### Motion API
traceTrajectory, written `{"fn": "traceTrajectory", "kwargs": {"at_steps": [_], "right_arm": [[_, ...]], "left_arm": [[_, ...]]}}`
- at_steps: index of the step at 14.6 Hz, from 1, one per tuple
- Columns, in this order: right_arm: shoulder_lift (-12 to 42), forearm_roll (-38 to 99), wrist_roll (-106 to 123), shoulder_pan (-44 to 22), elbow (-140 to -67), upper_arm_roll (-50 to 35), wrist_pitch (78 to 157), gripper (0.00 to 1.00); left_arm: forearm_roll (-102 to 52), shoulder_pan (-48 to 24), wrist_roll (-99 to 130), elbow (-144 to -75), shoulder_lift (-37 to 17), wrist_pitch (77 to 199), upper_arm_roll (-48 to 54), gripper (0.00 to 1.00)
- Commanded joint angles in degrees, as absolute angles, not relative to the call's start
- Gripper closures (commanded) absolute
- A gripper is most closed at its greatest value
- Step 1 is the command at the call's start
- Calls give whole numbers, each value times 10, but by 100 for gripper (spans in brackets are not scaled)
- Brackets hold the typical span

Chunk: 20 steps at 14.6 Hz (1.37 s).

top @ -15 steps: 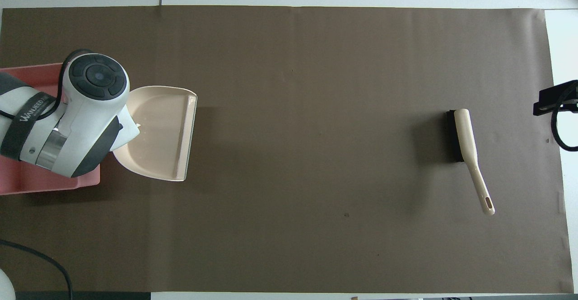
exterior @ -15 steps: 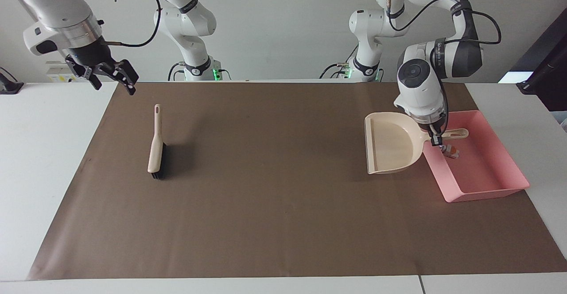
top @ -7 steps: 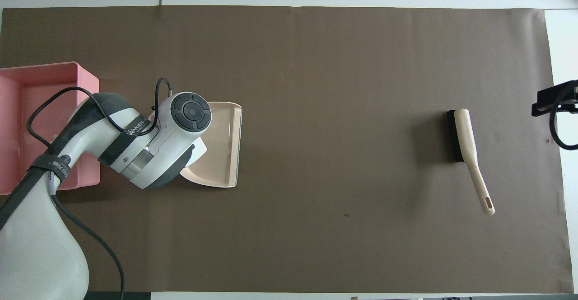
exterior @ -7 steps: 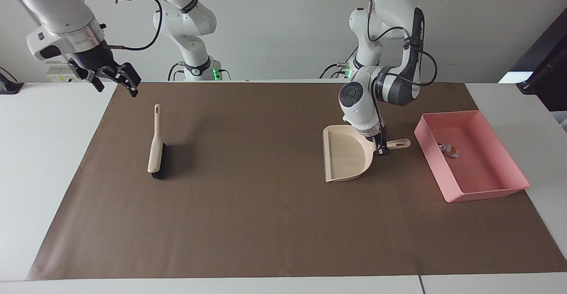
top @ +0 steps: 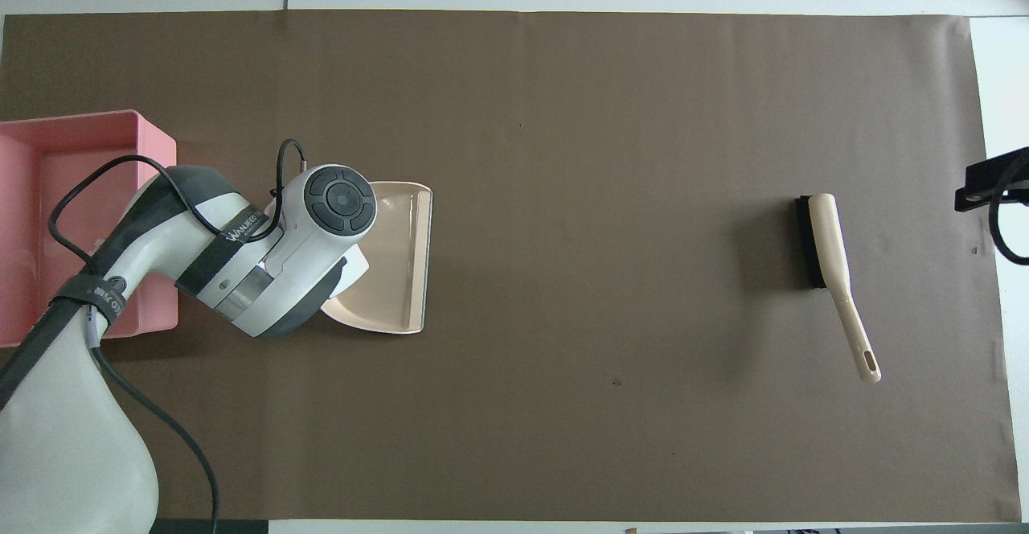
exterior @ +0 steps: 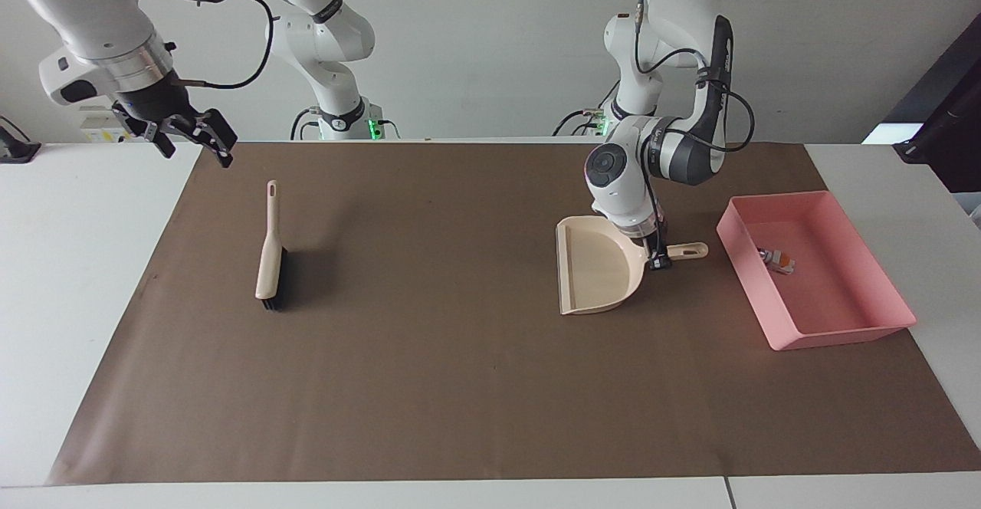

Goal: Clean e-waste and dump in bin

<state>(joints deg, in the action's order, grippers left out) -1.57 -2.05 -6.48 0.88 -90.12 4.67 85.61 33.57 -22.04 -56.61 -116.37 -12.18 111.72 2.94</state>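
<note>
Dustpan (exterior: 598, 267) rests flat on the brown mat beside the pink bin (exterior: 843, 333), apparently emptied: e-waste (exterior: 778, 261) lies inside the bin. Left gripper (exterior: 659, 261) sits at the dustpan handle; finger state cannot be determined. Right gripper (exterior: 195, 137) waits raised, fingers spread, off to the right of the brush (exterior: 268, 252).

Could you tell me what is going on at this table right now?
The left tool is down at the handle of the beige dustpan, which sits flat on the brown mat beside the pink bin. The e-waste already lies in the bin. The right tool waits, open, raised near the brush lying on the mat.
</note>
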Motion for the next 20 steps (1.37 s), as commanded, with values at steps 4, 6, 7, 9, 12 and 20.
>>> {"fn": "traceTrajectory", "kwargs": {"at_steps": [4, 6, 7, 9, 12, 20], "right_arm": [[-28, -25, -62, 11, -914, 42, 853, 0], [-28, -25, -62, 11, -913, 42, 854, 0], [-28, -25, -63, 10, -913, 42, 855, 0], [-28, -25, -62, 10, -914, 42, 853, 0], [-32, -25, -62, -3, -916, 40, 848, 0], [-32, -25, -42, -11, -918, 40, 850, 0]], "left_arm": [[293, -197, -549, -1179, -38, 1084, 20, 19], [266, -163, -520, -1179, -18, 1083, 20, 10], [245, -146, -500, -1179, -11, 1083, 20, 9], [229, -114, -426, -1179, 2, 1080, 20, 2], [191, -71, -256, -1175, 5, 1068, 19, 2], [53, 13, -82, -1059, 4, 1018, 15, 2]]}}
